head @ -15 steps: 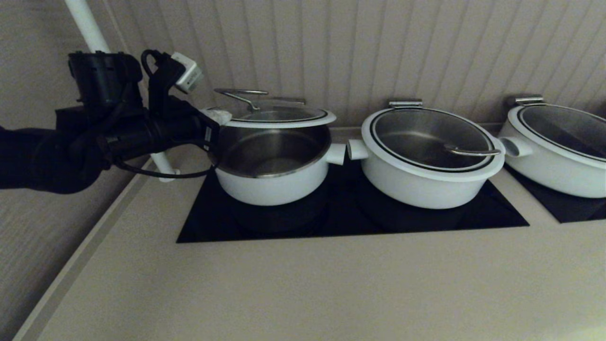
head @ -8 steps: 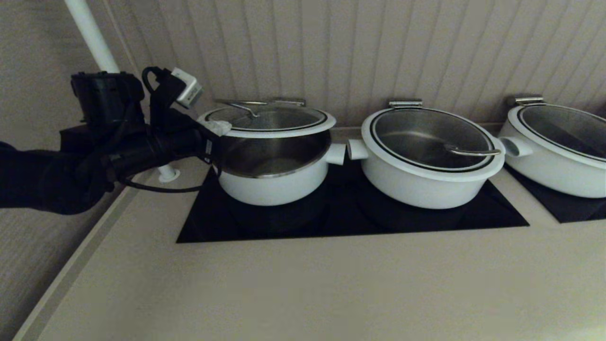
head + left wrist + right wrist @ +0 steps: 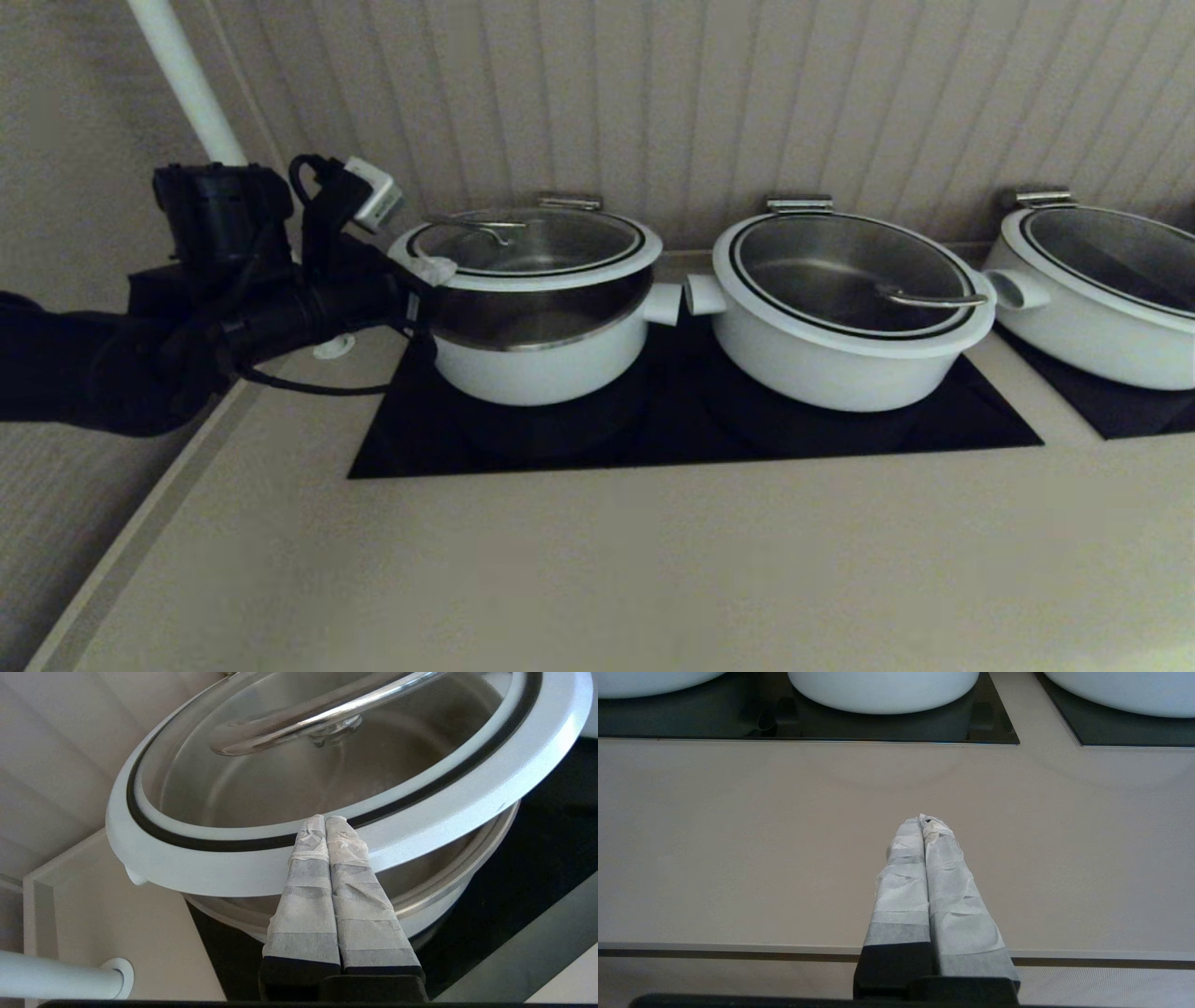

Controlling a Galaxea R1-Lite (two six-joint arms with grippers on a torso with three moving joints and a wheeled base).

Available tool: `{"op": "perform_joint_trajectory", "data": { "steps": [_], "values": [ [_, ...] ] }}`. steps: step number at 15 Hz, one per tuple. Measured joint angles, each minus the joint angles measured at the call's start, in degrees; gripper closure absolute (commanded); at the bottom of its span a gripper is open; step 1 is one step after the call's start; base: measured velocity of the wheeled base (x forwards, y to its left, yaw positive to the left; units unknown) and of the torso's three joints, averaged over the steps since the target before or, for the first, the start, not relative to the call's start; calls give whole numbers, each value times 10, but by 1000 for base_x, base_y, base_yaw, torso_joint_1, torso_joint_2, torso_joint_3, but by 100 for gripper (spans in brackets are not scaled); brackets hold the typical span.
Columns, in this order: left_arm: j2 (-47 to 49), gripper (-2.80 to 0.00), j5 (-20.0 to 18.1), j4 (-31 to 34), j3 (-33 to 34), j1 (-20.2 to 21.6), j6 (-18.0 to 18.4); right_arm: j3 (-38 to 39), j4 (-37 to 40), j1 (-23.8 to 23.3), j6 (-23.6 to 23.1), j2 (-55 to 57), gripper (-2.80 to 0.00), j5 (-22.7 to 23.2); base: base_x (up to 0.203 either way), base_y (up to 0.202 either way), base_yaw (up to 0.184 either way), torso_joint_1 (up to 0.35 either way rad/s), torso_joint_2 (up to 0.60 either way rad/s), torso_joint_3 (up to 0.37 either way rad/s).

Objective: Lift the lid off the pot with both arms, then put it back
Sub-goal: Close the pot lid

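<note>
The lid (image 3: 527,245), clear glass with a white rim and a steel wire handle, hangs tilted over the pot (image 3: 541,369). A gap at its front and left shows the pot's steel inner wall. My left gripper (image 3: 434,271) is shut with nothing between the fingers. Its taped tips lie against the lid's white rim at the left edge. In the left wrist view the gripper (image 3: 325,819) overlaps the lid's rim (image 3: 224,872) above the pot (image 3: 434,914). My right gripper (image 3: 924,819) is shut and empty, low over the bare counter near its front edge, out of the head view.
A wider white pot (image 3: 840,355) with its lid on stands just right of the pot on the same black hob (image 3: 691,439). A third pot (image 3: 1092,308) is at far right. A white pipe (image 3: 187,79) rises behind my left arm. The panelled wall is close behind.
The lid has come down from well above the pot to a narrow gap over it. My left gripper moved down with it at the rim. The other pots have not moved.
</note>
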Motion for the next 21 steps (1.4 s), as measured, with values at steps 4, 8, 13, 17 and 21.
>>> {"op": "perform_joint_trajectory", "data": {
  "steps": [4, 8, 13, 17, 21],
  "values": [
    [8, 0, 0, -54, 28, 1, -5, 0, 0, 0, 0, 0, 0, 0, 0, 0, 0, 0, 0, 0],
    [13, 0, 1, -57, 44, 1, -9, 0, 0, 0, 0, 0, 0, 0, 0, 0, 0, 0, 0, 0],
    [22, 0, 0, -58, 48, 1, -8, 0, 0, 0, 0, 0, 0, 0, 0, 0, 0, 0, 0, 0],
    [29, 0, 0, -58, 49, 1, -8, 0, 0, 0, 0, 0, 0, 0, 0, 0, 0, 0, 0, 0],
    [40, 0, 1, -58, 49, 1, -7, 0, 0, 0, 0, 0, 0, 0, 0, 0, 0, 0, 0, 0]
  ]
}}
